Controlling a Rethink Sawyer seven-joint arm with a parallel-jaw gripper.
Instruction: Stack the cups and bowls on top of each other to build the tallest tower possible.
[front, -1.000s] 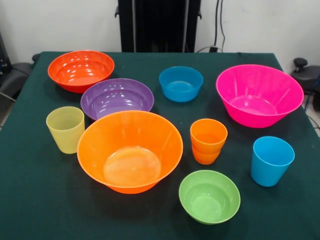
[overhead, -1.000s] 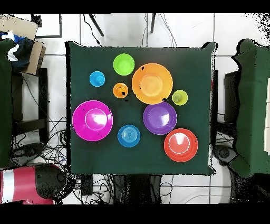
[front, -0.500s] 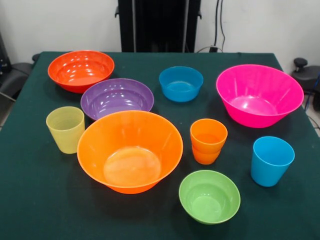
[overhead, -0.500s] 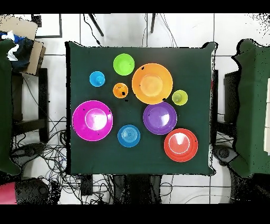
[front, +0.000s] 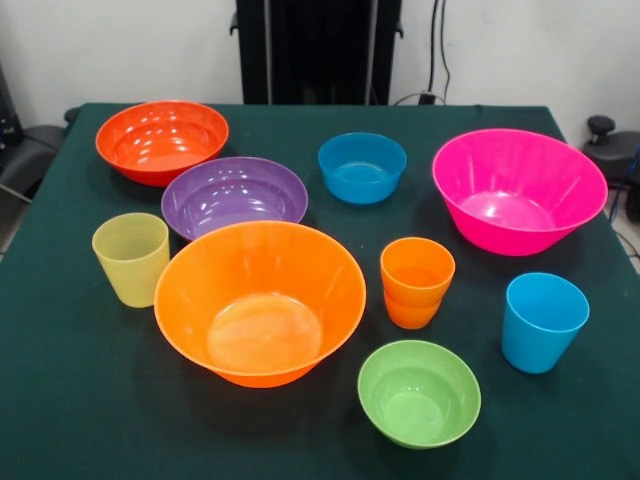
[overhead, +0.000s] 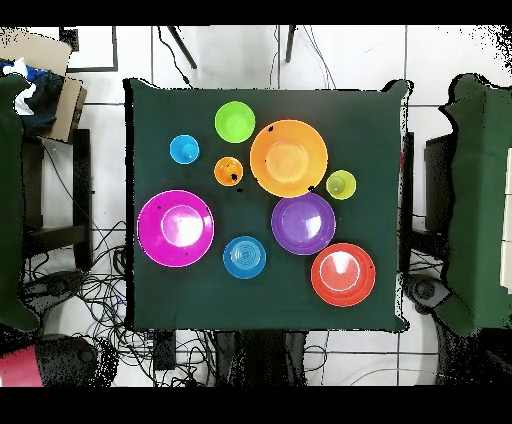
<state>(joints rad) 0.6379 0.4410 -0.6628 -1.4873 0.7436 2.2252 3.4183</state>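
The green-clothed table (front: 60, 400) carries every vessel loose and upright, and no tower has been begun. Largest are the orange bowl (front: 260, 300) near the front and the hot pink bowl (front: 518, 188) toward the right of the front view, well apart from each other. Next come the purple bowl (front: 234, 195), its rim just behind the orange bowl's, and the red-orange bowl (front: 162, 138) behind it at the far left corner. The smaller blue bowl (front: 362, 166) sits at the back between purple and pink, and the lime green bowl (front: 419, 391) stands nearest the front edge. Of the cups, the sky blue cup (front: 542, 320) stands at the right, the pale yellow-green ribbed cup (front: 131, 258) just left of the orange bowl, and the orange cup (front: 416, 281) between the sky blue cup and the orange bowl; a band round its middle suggests it may be sitting in a second cup, though I cannot be sure. The vessels lie exactly as they did a second ago; the only change is off the table, where the red arm (overhead: 35, 362) in the overhead view's lower left corner has shifted and shows less of itself. The gripper appears in neither view, so its opening cannot be told. Stacking, I judge, has yet to start.
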